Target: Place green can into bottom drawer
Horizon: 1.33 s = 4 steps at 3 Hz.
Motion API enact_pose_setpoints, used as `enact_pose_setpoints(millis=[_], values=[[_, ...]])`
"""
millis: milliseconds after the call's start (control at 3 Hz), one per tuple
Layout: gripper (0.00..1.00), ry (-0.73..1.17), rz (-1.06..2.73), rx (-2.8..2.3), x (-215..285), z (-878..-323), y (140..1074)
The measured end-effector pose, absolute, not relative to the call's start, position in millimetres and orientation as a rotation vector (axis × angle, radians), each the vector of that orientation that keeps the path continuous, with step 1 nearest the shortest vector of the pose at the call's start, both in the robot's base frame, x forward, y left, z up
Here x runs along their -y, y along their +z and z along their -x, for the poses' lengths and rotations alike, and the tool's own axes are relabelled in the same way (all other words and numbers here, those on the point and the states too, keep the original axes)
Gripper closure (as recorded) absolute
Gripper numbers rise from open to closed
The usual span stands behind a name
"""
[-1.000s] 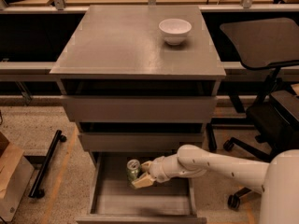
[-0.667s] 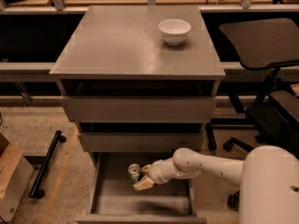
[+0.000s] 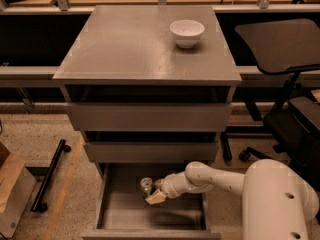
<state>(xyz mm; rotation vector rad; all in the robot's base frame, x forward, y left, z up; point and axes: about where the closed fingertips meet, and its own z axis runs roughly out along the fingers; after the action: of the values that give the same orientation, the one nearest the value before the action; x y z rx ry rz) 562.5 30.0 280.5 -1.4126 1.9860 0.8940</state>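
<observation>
The bottom drawer (image 3: 112, 209) is pulled open below the two upper drawers of the grey cabinet. The green can (image 3: 146, 185), small with a silver top, is held upright inside it near the back middle. My gripper (image 3: 154, 194) reaches into the drawer from the right on a white arm, and its pale fingertips (image 3: 156, 198) are closed on the can.
A white bowl (image 3: 187, 32) sits on the cabinet top (image 3: 125, 49) at the back right. A black office chair (image 3: 285, 49) stands to the right. A black wheeled bar (image 3: 47, 176) and a cardboard box (image 3: 12, 189) lie on the floor to the left.
The arm has moved further down in the drawer with the can. The robot's white body has come larger into the lower right of the view.
</observation>
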Motion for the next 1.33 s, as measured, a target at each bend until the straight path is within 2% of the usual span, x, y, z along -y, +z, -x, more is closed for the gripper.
enact_pose_setpoints(millis=[667, 1000, 1333], values=[[1.0, 0.863, 1.434, -1.899, -50, -551, 241], [0.83, 0.853, 1.39, -1.866, -52, -548, 214], [0.61, 0.86, 1.336, -1.848, -52, -548, 192]])
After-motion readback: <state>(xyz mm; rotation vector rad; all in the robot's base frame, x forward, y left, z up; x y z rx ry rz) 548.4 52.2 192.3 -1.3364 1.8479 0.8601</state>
